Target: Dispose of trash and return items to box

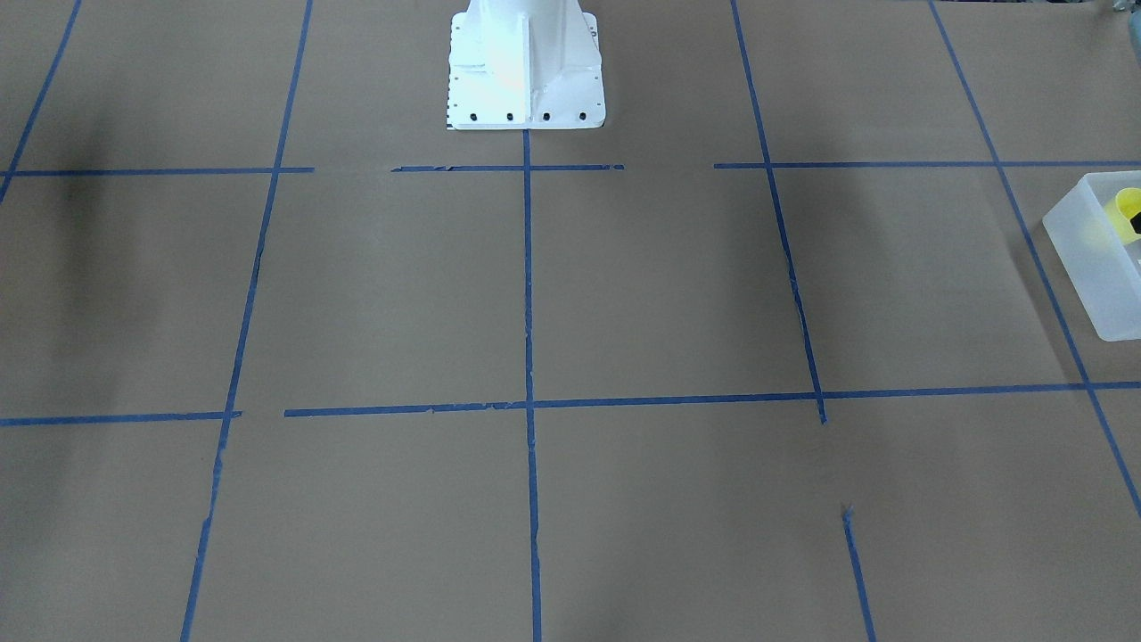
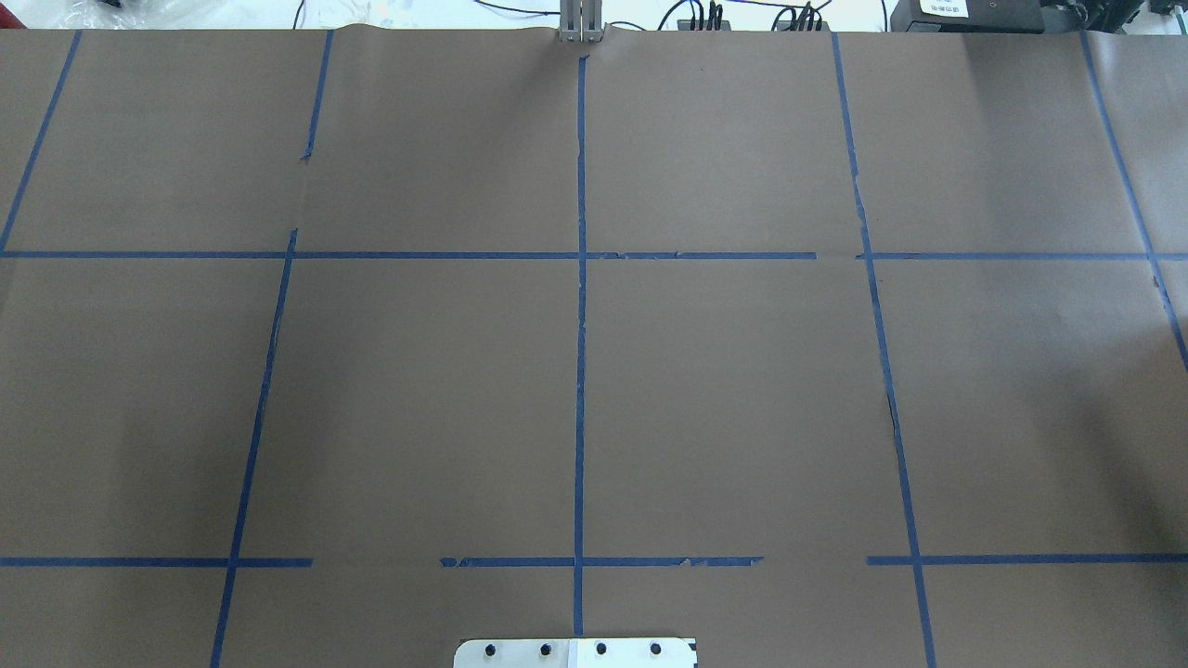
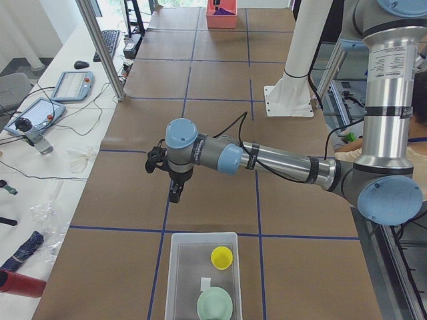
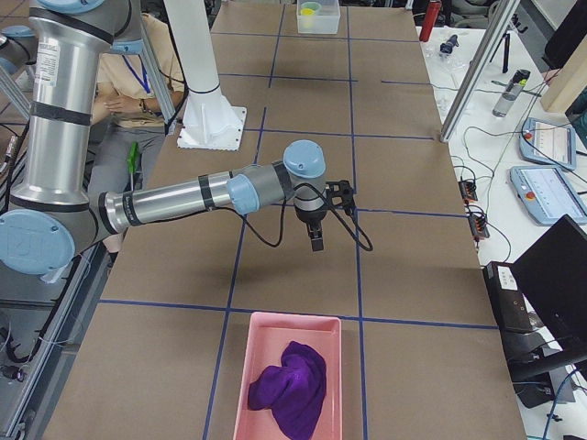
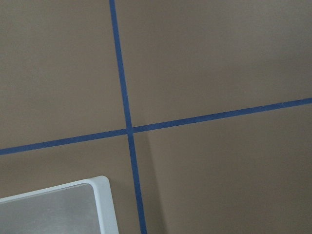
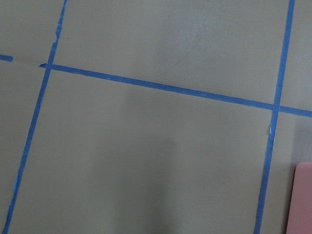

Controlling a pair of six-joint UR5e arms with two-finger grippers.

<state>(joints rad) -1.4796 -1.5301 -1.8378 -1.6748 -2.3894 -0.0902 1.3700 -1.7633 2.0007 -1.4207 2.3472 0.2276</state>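
The frosted-white box (image 3: 169, 280) stands at the table's end near the exterior left camera. Inside it are the yellow cup (image 3: 221, 257), the mint-green bowl (image 3: 215, 304) and a small white scrap (image 3: 205, 284). The box (image 1: 1083, 245) with the yellow cup (image 1: 1125, 212) also shows at the right edge of the front-facing view. A corner of the box (image 5: 105, 204) shows in the left wrist view. My left gripper (image 3: 175, 193) hangs above the table just beyond the box, holding nothing visible; it is open. My right gripper (image 4: 315, 243) hangs above the table at the other end; it is open.
A pink bin (image 4: 292, 318) with a purple cloth (image 4: 292, 385) stands at the table's end near the exterior right camera; its corner (image 6: 303, 195) shows in the right wrist view. The white robot base (image 1: 526, 71) stands at the table's back middle. Blue tape lines grid the brown table.
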